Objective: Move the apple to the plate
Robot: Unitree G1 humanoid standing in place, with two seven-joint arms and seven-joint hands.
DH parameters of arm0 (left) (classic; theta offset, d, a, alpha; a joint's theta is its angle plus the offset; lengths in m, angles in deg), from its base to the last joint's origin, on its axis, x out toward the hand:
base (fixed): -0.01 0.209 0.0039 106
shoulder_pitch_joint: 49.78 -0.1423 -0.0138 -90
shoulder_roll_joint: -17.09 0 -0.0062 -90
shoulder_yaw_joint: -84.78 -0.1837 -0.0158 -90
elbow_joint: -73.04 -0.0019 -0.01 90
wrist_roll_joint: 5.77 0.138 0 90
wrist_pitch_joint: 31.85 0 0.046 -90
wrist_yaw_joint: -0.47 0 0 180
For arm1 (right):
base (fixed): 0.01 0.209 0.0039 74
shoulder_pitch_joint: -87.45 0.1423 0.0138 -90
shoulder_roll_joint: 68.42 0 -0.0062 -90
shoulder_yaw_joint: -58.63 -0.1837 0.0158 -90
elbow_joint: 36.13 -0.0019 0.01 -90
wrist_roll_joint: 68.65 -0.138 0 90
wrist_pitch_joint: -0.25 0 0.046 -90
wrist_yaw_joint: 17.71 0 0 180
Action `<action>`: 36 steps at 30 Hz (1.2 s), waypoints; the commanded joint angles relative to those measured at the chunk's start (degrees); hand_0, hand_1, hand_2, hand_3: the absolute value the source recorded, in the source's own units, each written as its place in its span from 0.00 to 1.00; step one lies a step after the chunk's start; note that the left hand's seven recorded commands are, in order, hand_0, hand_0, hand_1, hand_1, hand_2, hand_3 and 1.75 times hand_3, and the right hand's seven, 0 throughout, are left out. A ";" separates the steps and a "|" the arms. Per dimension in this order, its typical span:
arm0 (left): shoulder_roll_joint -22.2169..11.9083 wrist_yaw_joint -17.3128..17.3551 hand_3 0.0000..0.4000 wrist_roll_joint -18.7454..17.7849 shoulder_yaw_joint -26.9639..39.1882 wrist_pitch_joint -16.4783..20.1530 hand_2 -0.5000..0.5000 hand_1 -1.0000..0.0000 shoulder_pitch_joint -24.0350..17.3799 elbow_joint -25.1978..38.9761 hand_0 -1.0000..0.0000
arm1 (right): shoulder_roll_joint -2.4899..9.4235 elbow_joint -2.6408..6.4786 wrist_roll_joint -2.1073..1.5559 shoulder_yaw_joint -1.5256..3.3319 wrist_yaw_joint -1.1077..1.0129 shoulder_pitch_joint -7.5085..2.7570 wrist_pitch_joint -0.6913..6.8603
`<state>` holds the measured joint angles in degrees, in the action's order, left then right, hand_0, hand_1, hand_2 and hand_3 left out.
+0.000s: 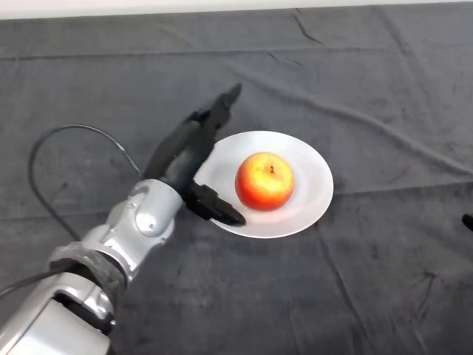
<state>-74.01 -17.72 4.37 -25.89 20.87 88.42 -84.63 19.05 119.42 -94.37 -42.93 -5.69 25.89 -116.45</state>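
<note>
I see the red and yellow apple (264, 180) sitting on the white plate (314, 177), stem up. My left hand (185, 151) is just beside the plate's left edge, fingers straight and spread apart, holding nothing. The thumb (218, 208) covers a bit of the rim. The dark cloth (369, 89) is wrinkly. I can't find any words or labels.

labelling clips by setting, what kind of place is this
Probably a robot test bench rather than a kitchen: a table under a dark cloth, a lone white plate holding an apple, and the open left hand beside it.
</note>
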 commanded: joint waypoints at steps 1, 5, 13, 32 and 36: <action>-3.50 -1.39 0.00 -1.94 2.31 -1.44 0.50 1.00 -1.76 2.68 1.00 | 2.20 4.93 -0.78 -0.66 -0.07 -2.62 3.86; -5.44 -2.43 0.00 -4.82 6.44 -2.43 0.50 1.00 -3.29 3.15 1.00 | 2.20 4.91 -0.78 -0.66 -0.07 -2.63 3.86; -10.35 -2.08 0.00 -11.08 14.71 -2.74 0.50 1.00 -6.50 5.85 1.00 | 2.21 4.85 -0.77 -0.67 -0.06 -2.65 3.89; -20.34 -4.01 0.00 -19.65 30.90 -4.15 0.50 1.00 -13.51 5.16 1.00 | 2.21 4.72 -0.74 -0.68 -0.03 -2.71 3.98; -21.28 -4.63 0.00 -20.35 32.96 -3.77 0.50 1.00 -13.68 3.61 1.00 | 2.21 4.75 -0.75 -0.68 -0.03 -2.69 3.97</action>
<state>-92.22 -21.79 -15.57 6.56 17.89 76.59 -79.19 19.07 119.78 -94.38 -42.93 -5.66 25.91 -116.30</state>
